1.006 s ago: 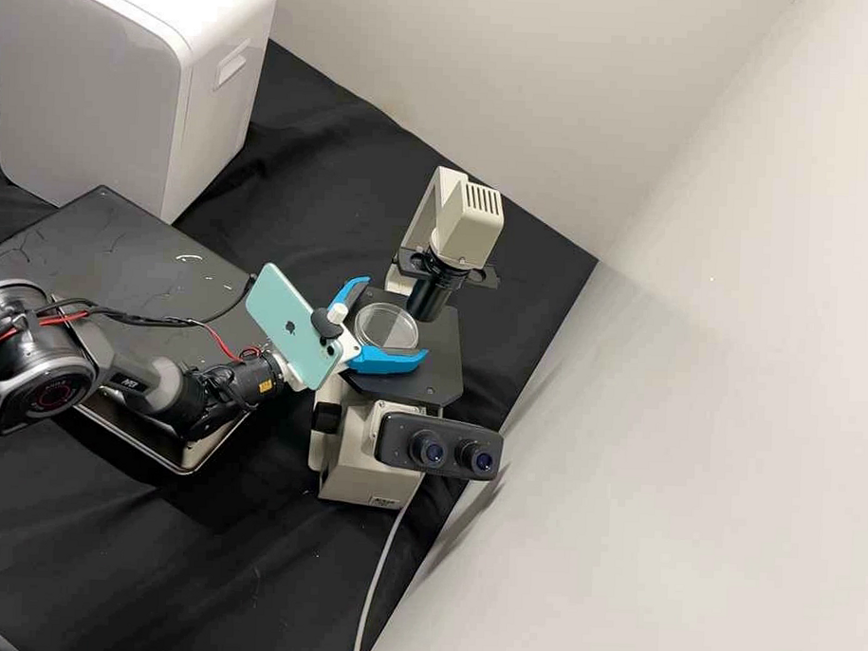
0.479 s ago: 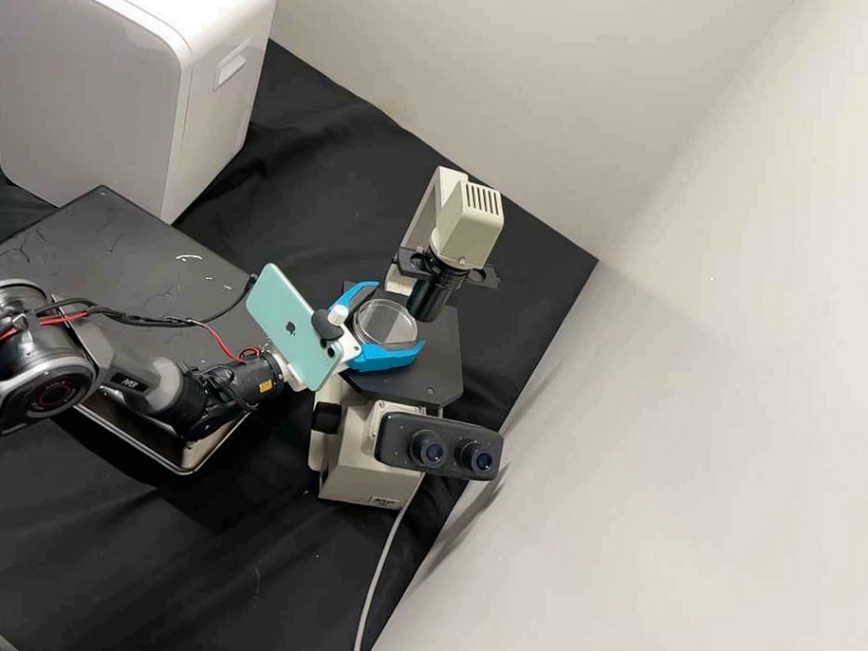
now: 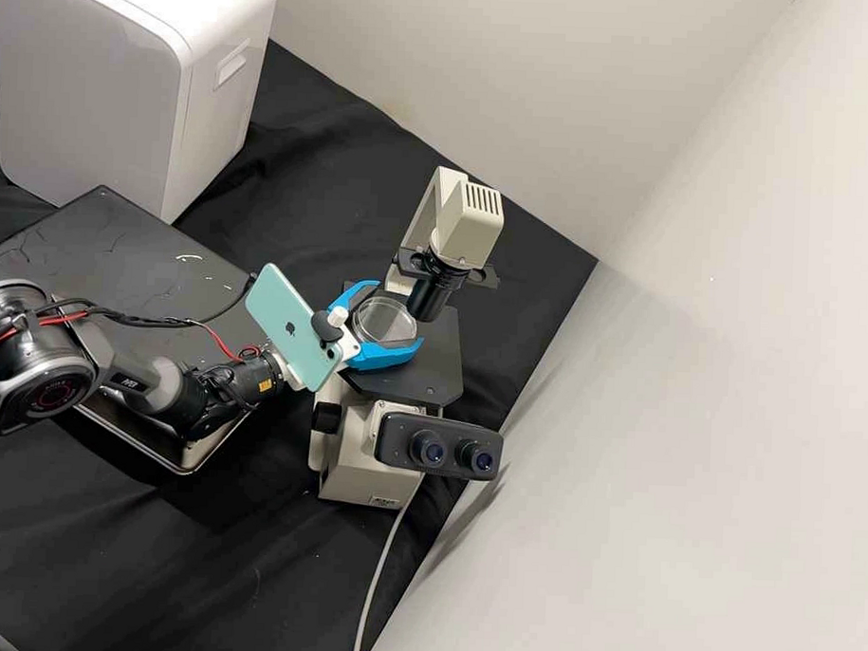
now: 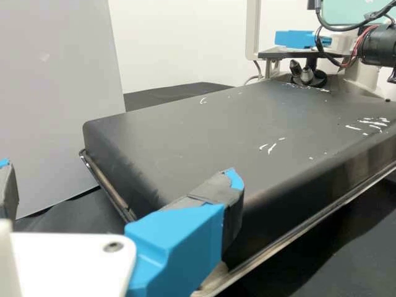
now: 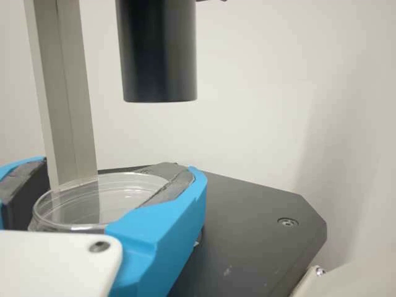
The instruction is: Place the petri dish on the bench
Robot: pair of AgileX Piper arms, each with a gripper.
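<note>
A clear round petri dish (image 3: pixel 385 321) lies on the black stage (image 3: pixel 437 368) of a beige microscope (image 3: pixel 372 456), under its dark condenser tube (image 5: pixel 158 49). My right gripper (image 3: pixel 392 317) reaches in from the left and is shut on the dish. One blue finger sits on each side of the dish, and the right wrist view shows the dish (image 5: pixel 93 201) against the dark pads (image 5: pixel 170 185). My left gripper (image 4: pixel 117 176) is open and holds nothing. It sits low by the near corner of a flat black case (image 4: pixel 247 136).
The flat black case (image 3: pixel 104 248) lies left of the microscope, under the right arm. A white boxy appliance (image 3: pixel 120 77) stands at the back left. A pale wall runs along the bench's right edge. A white cable (image 3: pixel 378 580) trails from the microscope toward the front.
The right gripper's blue fingers have drawn together around the petri dish, from slightly open to tight against its rim. The dish and the arm stay in place.
</note>
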